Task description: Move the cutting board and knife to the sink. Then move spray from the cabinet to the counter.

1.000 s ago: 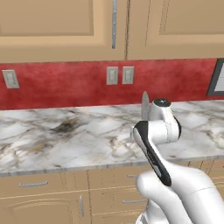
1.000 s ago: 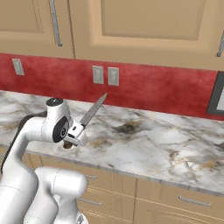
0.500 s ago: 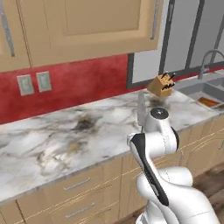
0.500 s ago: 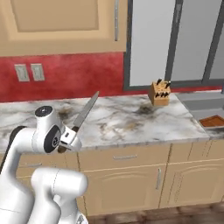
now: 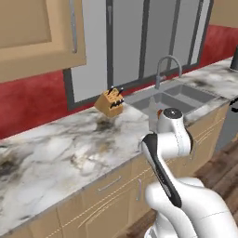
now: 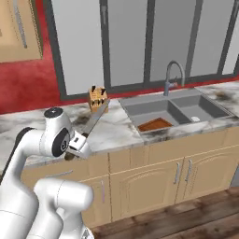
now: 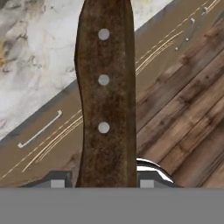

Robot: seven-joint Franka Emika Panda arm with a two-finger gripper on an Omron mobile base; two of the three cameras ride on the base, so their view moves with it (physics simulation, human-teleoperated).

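Carrying the knife [image 6: 94, 122], the gripper [image 6: 74, 150] is being kept half-closed on its handle, left of the sink [image 6: 173, 111], blade raised clear of the counter [image 6: 116, 128]. The board [image 6: 155, 124] is lying in the left basin.

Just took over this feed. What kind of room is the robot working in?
A home kitchen, rendered: a marble counter over wooden cabinet doors, a double-basin sink with a curved faucet, and a knife block below the window.

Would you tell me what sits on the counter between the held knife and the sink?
A wooden knife block stands there on the counter, left of the sink, seen in the right base view.
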